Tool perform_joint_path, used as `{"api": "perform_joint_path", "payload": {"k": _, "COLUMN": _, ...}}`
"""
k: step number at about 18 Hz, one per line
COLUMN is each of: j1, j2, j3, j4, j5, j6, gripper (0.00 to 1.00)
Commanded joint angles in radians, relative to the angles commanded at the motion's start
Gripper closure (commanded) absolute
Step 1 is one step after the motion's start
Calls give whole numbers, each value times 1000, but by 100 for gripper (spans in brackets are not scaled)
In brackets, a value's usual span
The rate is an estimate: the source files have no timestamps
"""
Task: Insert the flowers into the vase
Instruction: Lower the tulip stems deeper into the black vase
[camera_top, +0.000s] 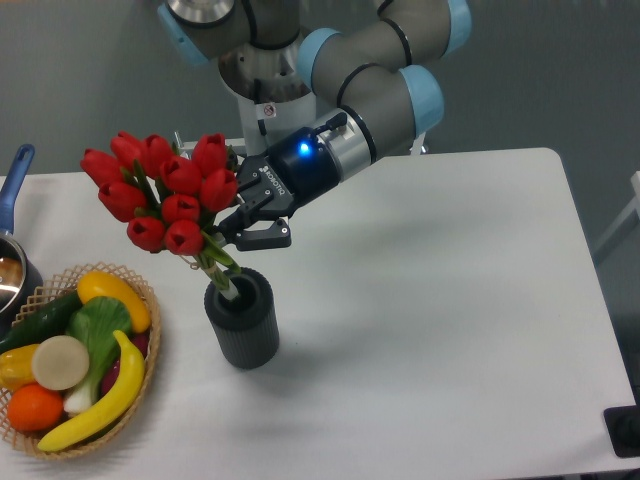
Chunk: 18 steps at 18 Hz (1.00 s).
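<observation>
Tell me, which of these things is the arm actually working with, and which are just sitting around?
In use:
- flowers, red tulips held tilted by the gripper, stem ends in the vase mouth
- vase, dark grey, upright

Just lying about:
- wicker basket of fruit and vegetables, at the left
- pot with a blue handle, at the left edge
</observation>
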Motion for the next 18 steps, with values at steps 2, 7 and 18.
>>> {"api": "perform_joint_path", "payload": {"k": 2, "j1": 0, "j2": -2, "j3": -5, "j4": -2, "j5": 5, "j6": 0, "gripper": 67}}
{"api": "perform_joint_path", "payload": {"k": 7, "j1": 2, "j2": -18, "j3": -22, "j4": -2, "j5": 6, "j6": 0, "gripper": 67}}
{"api": "perform_joint_path", "payload": {"k": 18, "j1": 15, "j2": -86, "j3": -43, "j4": 3, "j5": 9, "j6": 2, "gripper": 66}}
